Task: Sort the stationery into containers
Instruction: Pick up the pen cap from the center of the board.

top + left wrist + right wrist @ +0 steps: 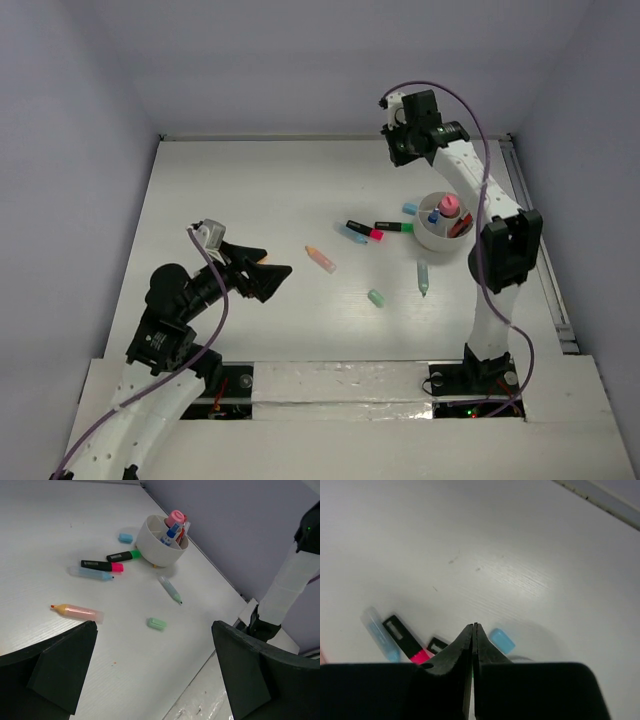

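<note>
Right claw (473,626) hangs clenched and empty above the blue eraser (502,640), which lies on the tabletop (250,190) just beside the cup (430,243). Best to spread first, then drop straight astride it. Left claw (278,260) gapes wide, idle.

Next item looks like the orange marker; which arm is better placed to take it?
Left. The left gripper stands open, pointed at the orange marker with nothing between them. The right gripper is shut, empty, and raised at the far side, beyond the cup.
</note>
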Tool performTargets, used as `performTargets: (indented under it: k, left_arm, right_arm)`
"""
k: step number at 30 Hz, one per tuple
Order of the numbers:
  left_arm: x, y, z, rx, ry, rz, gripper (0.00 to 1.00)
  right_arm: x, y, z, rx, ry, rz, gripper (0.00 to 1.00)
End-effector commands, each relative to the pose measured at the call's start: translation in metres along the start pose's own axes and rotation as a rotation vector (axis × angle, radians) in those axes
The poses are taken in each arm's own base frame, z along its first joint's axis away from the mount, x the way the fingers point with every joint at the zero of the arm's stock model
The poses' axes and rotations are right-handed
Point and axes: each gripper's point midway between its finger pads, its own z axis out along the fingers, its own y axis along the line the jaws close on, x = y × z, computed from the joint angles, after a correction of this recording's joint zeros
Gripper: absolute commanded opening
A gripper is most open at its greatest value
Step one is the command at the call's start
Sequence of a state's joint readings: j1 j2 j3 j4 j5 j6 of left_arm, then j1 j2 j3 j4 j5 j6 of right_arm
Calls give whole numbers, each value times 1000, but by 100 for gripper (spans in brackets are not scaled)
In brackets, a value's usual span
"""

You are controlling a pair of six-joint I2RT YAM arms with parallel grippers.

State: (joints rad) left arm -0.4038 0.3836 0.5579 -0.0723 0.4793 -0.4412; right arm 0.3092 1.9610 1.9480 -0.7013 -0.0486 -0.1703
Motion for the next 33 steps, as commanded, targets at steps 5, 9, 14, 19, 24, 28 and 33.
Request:
performTargets:
  k: [5, 9, 14, 19, 24, 28, 33]
  left_arm:
    - [-9, -9, 5, 50, -7, 28, 99]
    - [-6, -7, 7, 50, 6, 24, 99]
    - [-1, -7, 11, 65, 36, 17, 99]
    - [4, -5, 13, 67, 54, 0, 99]
    - [5, -6, 16, 78, 59, -4, 99]
    - [7, -5, 18, 78, 69, -10, 99]
    - [8, -3, 19, 71, 73, -16, 99]
  right_arm:
    - [15, -21, 9, 35, 160, -203, 44]
    - [49, -17, 29, -7, 275, -235, 69]
    - [83, -16, 54, -30, 382, -253, 72]
    - [99, -24, 64, -24, 431, -268, 72]
    - [114, -38, 65, -18, 468, -248, 72]
    - [130, -42, 71, -25, 509, -250, 71]
    - [141, -46, 78, -51, 532, -226, 68]
